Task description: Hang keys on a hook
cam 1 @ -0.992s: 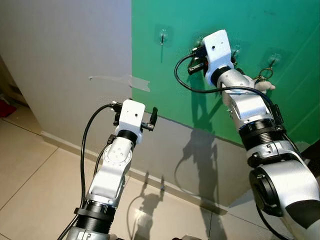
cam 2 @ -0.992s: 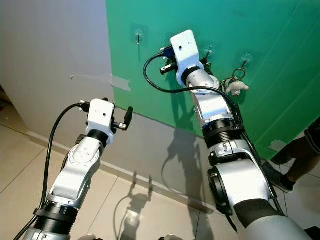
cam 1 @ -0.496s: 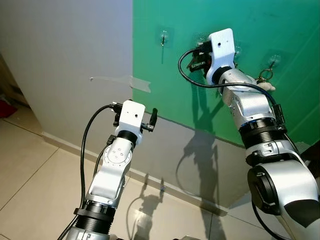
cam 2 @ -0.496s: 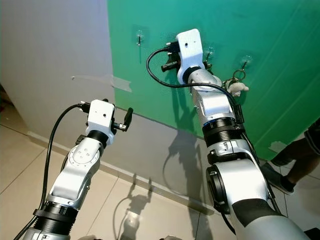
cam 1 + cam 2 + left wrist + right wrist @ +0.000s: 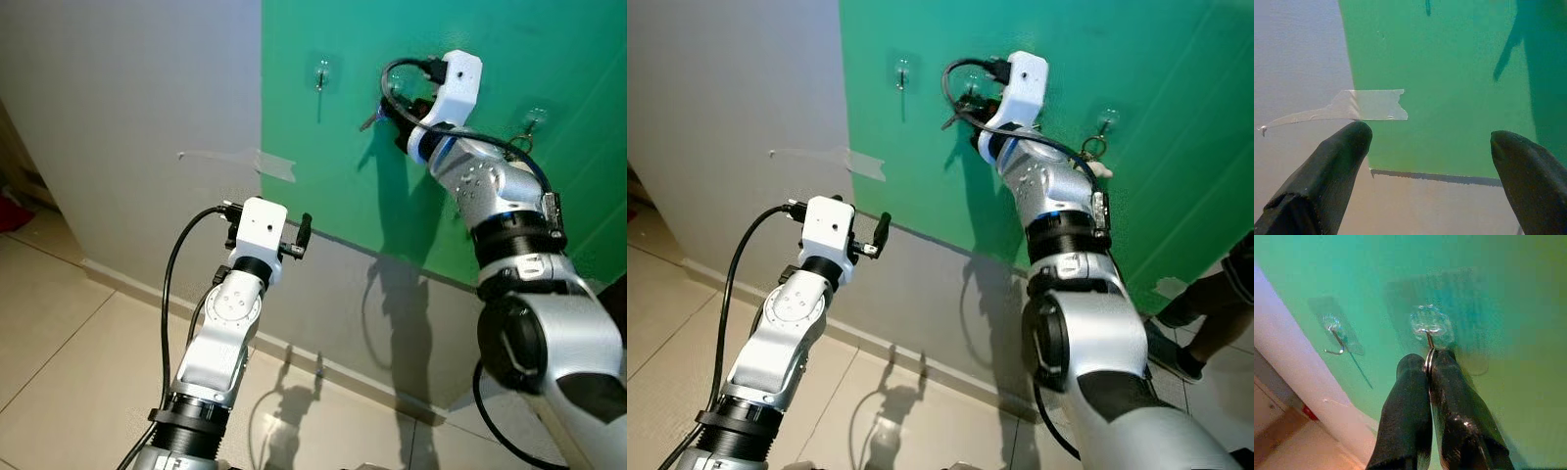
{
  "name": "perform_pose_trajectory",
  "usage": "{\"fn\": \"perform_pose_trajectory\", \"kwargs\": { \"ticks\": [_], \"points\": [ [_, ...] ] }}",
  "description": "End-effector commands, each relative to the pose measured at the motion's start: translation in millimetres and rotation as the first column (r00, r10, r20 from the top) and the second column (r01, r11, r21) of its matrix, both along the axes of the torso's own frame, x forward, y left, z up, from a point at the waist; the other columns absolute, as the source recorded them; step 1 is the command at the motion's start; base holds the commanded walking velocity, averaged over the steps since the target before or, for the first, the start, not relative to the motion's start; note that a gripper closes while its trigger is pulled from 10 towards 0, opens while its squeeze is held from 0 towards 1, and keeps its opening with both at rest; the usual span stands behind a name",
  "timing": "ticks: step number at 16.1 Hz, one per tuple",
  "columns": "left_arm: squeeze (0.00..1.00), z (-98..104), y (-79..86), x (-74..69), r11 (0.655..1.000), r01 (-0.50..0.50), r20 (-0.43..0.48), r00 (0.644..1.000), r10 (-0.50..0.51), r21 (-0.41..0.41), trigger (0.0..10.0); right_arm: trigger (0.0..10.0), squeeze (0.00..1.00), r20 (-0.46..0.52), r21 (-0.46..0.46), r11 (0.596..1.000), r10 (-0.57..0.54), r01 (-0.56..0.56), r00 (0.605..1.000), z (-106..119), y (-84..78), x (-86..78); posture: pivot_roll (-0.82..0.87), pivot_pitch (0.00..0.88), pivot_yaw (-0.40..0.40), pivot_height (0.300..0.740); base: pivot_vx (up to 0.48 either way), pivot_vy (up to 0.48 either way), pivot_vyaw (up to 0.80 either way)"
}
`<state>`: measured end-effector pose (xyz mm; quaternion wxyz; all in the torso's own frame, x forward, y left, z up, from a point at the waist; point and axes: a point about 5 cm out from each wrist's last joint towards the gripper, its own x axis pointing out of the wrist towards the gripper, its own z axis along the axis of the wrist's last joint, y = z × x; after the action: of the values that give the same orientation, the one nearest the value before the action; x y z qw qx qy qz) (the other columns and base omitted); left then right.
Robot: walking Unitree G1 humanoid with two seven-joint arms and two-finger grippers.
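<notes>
Green panel: it fills the upper right of the head views, with clear stick-on hooks in a row across it.
Right gripper: your fingers are pressed together on a thin metal key ring, high in the frame against the panel.
Middle hook: the ring sits right at its wire tip, touching it as far as you can tell; whether it is over the hook you cannot tell yet.
Left hook: bare, well to the side.
Right hook: already carries a ring with a small pale charm.
Left gripper: low in the frame, fingers spread wide, holding nothing, facing the tape strip.
Progress: you look near the end; seating the ring and letting go remain.
</notes>
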<state>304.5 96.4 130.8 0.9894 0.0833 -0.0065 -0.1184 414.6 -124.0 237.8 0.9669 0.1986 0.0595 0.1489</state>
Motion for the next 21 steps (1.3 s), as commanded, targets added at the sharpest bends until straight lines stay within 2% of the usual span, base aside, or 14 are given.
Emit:
{"fn": "perform_pose_trajectory", "kwargs": {
  "ticks": [1,2,3,4,8,9,11,14,19,21],
  "points": [
    [0.00,2.1,-4.1,-1.9,1.000,0.010,0.001,1.000,-0.010,-0.006,10.0,10.0,0.00,-0.191,0.017,0.999,-0.041,0.045,0.981,-38.6,-9.4,-4.1,0.06,0.000,-0.105,0.740,0.000,0.000,0.00],
    [0.00,1.8,-2.9,-2.4,1.000,0.004,-0.001,1.000,-0.004,-0.007,10.0,10.0,0.00,-0.243,0.070,0.993,-0.072,0.091,0.967,-45.7,-11.7,-4.8,0.06,0.000,-0.109,0.740,0.000,0.000,0.00],
    [0.00,1.6,-2.6,-2.6,1.000,0.003,-0.001,1.000,-0.003,-0.007,10.0,10.0,0.00,-0.252,0.086,0.993,-0.062,0.086,0.966,-47.9,-10.3,-5.4,0.07,0.000,-0.110,0.740,0.000,0.000,0.00],
    [0.00,0.7,-1.6,-3.7,1.000,-0.003,-0.008,1.000,0.003,-0.011,10.0,10.0,0.00,-0.310,0.186,0.976,-0.046,0.109,0.949,-60.4,-6.1,-8.2,0.07,0.000,-0.113,0.740,0.000,0.000,0.00],
    [0.00,0.1,1.0,-5.4,1.000,-0.007,-0.020,1.000,0.007,-0.009,10.0,10.0,0.00,-0.380,0.223,0.964,-0.054,0.148,0.923,-81.6,6.0,-12.7,0.08,0.000,-0.107,0.740,0.000,0.000,0.00],
    [0.00,-0.3,0.6,-6.2,1.000,-0.005,-0.024,1.000,0.005,-0.009,10.0,10.0,0.00,-0.380,0.214,0.966,-0.055,0.146,0.923,-82.6,8.6,-12.9,0.09,0.000,-0.106,0.740,0.000,0.000,0.00],
    [0.00,-1.0,0.5,-7.5,1.000,-0.005,-0.029,1.000,0.004,-0.004,10.0,10.0,0.00,-0.323,0.111,0.986,-0.082,0.124,0.943,-81.8,11.6,-11.9,0.09,0.000,-0.105,0.740,0.000,0.000,0.00],
    [0.00,-1.1,-0.5,-8.1,1.000,-0.005,-0.033,0.999,0.005,-0.004,10.0,10.0,0.00,-0.288,0.026,0.993,-0.100,0.112,0.952,-81.5,14.0,-11.3,0.08,0.000,-0.105,0.740,0.000,0.000,0.00],
    [0.00,-0.7,-1.7,-7.5,1.000,-0.008,-0.036,0.999,0.008,-0.006,10.0,10.0,0.00,-0.250,-0.044,0.995,-0.095,0.087,0.964,-80.0,13.5,-10.4,0.08,0.000,-0.112,0.740,0.000,0.000,0.00],
    [0.00,-0.7,-2.7,-7.4,1.000,-0.009,-0.037,0.999,0.009,-0.008,10.0,10.0,0.00,-0.167,-0.129,0.989,-0.091,0.070,0.982,-73.8,13.5,-8.5,0.08,0.000,-0.114,0.740,0.000,0.000,0.00]
  ]
}}
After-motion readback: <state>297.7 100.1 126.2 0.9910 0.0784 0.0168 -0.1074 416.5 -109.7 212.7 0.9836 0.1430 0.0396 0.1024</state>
